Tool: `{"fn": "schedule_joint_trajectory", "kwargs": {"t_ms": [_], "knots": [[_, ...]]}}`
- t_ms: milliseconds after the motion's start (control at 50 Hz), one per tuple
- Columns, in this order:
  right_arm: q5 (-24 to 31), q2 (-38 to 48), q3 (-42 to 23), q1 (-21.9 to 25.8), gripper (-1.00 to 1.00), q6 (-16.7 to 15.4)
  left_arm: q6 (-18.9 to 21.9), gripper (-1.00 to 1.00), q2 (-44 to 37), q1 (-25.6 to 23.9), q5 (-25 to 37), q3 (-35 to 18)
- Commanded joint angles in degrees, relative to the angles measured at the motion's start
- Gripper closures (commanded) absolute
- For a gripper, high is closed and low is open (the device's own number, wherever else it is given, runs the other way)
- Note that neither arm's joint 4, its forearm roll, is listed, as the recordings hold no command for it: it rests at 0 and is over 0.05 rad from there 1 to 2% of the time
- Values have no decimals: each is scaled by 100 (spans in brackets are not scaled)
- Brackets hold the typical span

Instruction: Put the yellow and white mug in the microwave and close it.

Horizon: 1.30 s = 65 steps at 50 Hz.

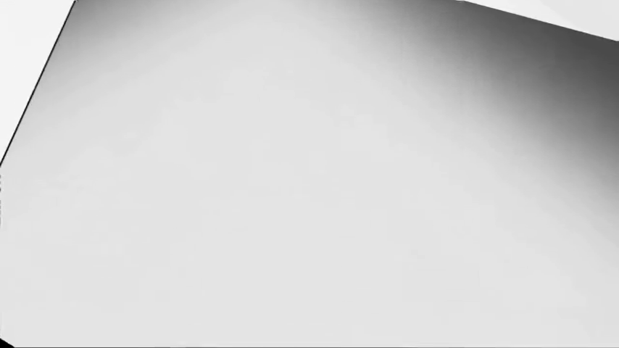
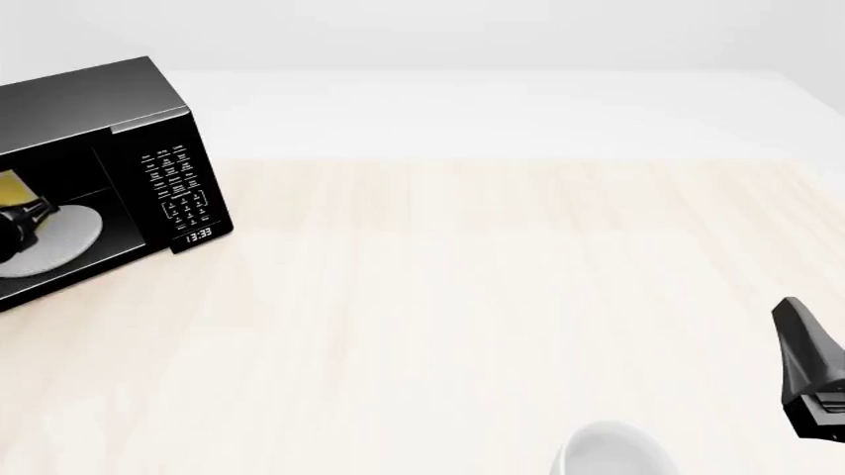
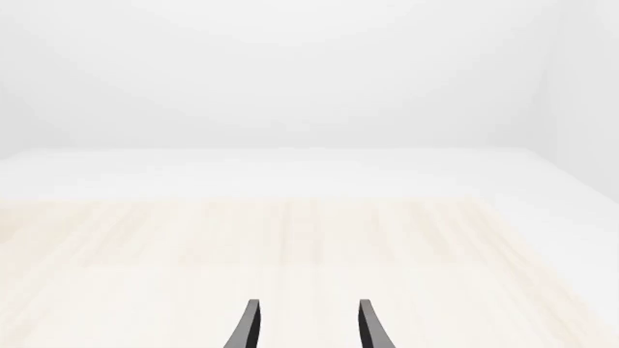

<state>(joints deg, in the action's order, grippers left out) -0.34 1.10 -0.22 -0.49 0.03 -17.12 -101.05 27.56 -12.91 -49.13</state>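
The black microwave (image 2: 93, 99) stands at the table's far left, its cavity open toward me, with the white round plate (image 2: 69, 234) inside. At the front view's left edge, part of the yellow and white mug (image 2: 11, 187) shows inside the cavity above the plate. A dark piece of my left gripper (image 2: 23, 224) sits right against the mug, and its jaws are hidden. The left wrist view shows only a pale grey surface and no fingers. My right gripper (image 3: 304, 326) hangs open and empty over the table's right side, far from the microwave, and shows at the front view's right edge (image 2: 808, 364).
A plain white round cup (image 2: 611, 451) stands at the near edge of the table, just left of my right arm. The microwave's button panel and clock (image 2: 181, 190) face the table's middle. The door is out of view.
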Motion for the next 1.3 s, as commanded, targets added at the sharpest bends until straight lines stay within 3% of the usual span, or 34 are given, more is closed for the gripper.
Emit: {"fn": "schedule_joint_trajectory", "kwargs": {"t_ms": [20,600,620,960,1300], "knots": [[0,1,0,-1,-100,0,67,100,-194,19,-23,-77],[-2,3,0,-1,-100,-1,141,100,-394,121,15,-110],[-3,5,0,-3,-100,0,140,-100,-396,121,23,-115],[-5,9,0,-3,-100,-2,175,-100,-344,141,80,-89],[-6,12,0,-3,-100,-2,210,-100,164,70,104,338]]}}
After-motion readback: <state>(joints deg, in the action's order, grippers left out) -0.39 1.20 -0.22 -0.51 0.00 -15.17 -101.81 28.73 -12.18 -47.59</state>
